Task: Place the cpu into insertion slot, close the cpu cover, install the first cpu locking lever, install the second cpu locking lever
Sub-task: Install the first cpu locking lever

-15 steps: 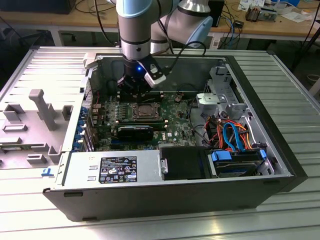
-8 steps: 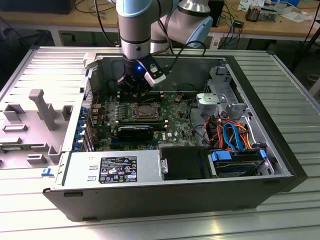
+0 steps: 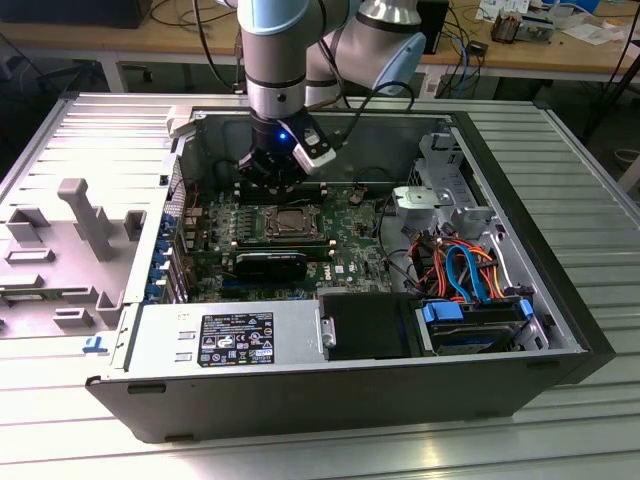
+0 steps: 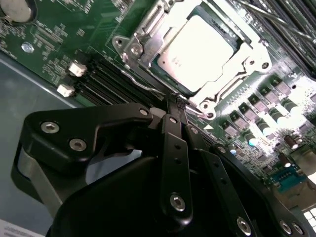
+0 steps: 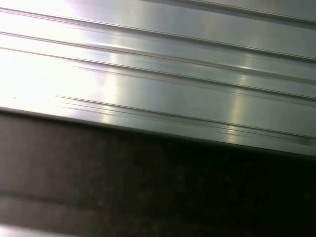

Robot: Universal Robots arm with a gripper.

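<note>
Silver-grey, the cpu (image 4: 197,49) sits in the insertion slot (image 4: 164,69) under the lowered cpu cover (image 4: 249,61), directly beyond the gripper (image 4: 174,102). The fingers are pinched narrow, their tips at the socket's near edge. A thin locking lever (image 4: 140,79) runs crosswise to them there.

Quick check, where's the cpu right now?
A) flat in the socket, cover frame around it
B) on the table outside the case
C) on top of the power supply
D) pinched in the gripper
A: in the second wrist view the cpu lies flat inside the opening of the cpu cover on the motherboard, and the gripper beside it carries no chip.
</note>
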